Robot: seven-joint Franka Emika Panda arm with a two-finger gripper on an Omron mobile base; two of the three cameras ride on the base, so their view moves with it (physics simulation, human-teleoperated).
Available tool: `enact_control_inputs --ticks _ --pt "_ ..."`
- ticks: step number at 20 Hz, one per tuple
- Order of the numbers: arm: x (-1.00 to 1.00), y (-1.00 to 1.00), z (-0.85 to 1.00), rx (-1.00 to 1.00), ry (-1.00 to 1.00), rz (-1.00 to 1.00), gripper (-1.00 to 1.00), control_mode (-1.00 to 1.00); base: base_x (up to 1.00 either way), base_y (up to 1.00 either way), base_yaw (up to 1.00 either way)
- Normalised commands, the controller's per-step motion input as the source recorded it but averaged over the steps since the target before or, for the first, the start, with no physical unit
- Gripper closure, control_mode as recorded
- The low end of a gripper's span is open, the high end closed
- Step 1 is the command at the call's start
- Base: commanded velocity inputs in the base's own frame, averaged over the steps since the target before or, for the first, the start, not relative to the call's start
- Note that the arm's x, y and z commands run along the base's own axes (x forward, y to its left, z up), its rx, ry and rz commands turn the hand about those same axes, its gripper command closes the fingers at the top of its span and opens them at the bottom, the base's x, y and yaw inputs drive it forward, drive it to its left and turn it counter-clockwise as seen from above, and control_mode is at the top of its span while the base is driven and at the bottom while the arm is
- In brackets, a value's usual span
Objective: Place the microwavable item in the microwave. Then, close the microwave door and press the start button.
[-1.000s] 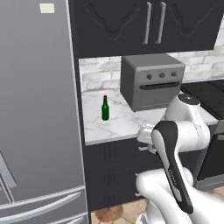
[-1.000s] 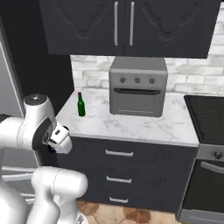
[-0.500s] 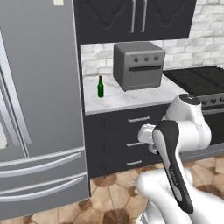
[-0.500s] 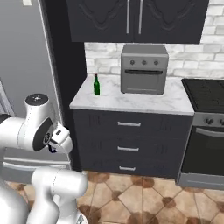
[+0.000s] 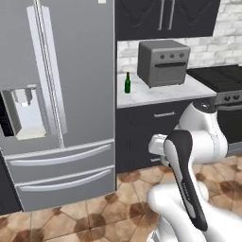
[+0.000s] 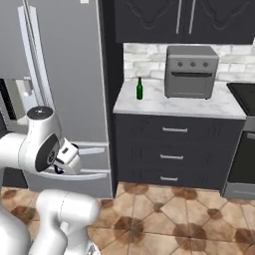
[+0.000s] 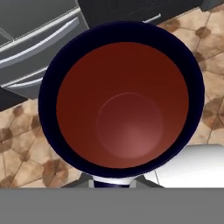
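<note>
Filling the hand view's centre, the mug [image 7: 122,105] sits clenched in the claw [image 7: 113,181] above bare floor tiles [image 5: 137,189]. Fridge [image 5: 56,94] at left, table [image 6: 174,102] upper right; arm folded low.

The mug [image 7: 122,105] sits right up against the hand camera with its mouth facing the lens, showing a round dark blue rim around a deep red inside with a paler circular bottom, held above brown patterned floor tiles and grey drawer fronts behind it.
</note>
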Motion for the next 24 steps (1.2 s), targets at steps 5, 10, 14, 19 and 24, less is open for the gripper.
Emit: enact_control_inputs --ticks 5,10,14,19,24 --pt "0.00 0.00 0.00 0.00 0.00 0.00 1.00 1.00 -0.04 0.72 0.00" --pt "0.00 0.00 0.00 0.00 0.00 0.00 1.00 1.00 0.00 0.94 0.00" --pt "0.00 0.00 0.00 0.00 0.00 0.00 1.00 1.00 0.00 1.00 0.00" --pt "0.00 0.00 0.00 0.00 0.00 0.00 1.00 1.00 0.07 1.00 0.03" --pt "0.00 0.00 0.00 0.00 0.00 0.00 1.00 1.00 0.37 0.99 0.06"
